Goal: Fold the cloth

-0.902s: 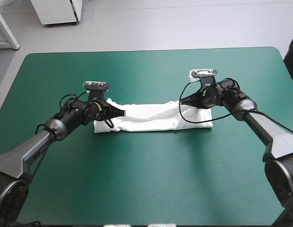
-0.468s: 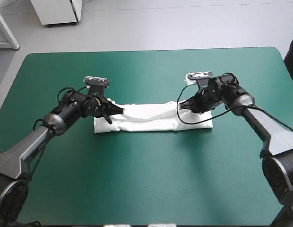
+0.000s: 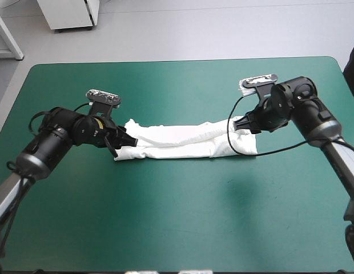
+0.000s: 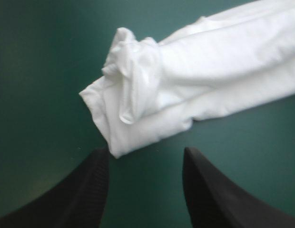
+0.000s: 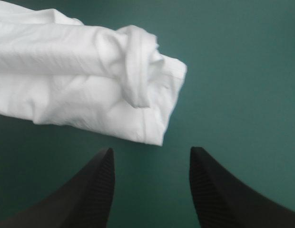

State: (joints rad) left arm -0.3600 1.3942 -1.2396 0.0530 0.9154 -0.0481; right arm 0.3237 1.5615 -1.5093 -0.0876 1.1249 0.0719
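Currently, left pincer (image 4: 145, 152): spread apart, gripping nothing; bare teal-green surface (image 3: 177, 217) shows in its gap.
Left pincer position: raised at the left end of the T-shirt (image 3: 182, 141), pointing right toward it. The near corner of that end lies just ahead of the gap, below the tips; they do not touch.
Right pincer (image 5: 151, 149): spread apart, gripping nothing; bare surface in the gap.
Right pincer position: at the T-shirt's right end, pointing left and down toward it. The end's near corner sits just ahead of the gap, apart from both tips.
T-shirt shape: white, folded into a long narrow band, lying on the surface.
T-shirt place: middle of the surface, running left to right, well clear of every edge, with a pincer at each end.
Left end: rumpled, with a small bunched ridge on top.
Right end: a rolled hem curls across the top layer; the layers below lie flat to a squared corner.
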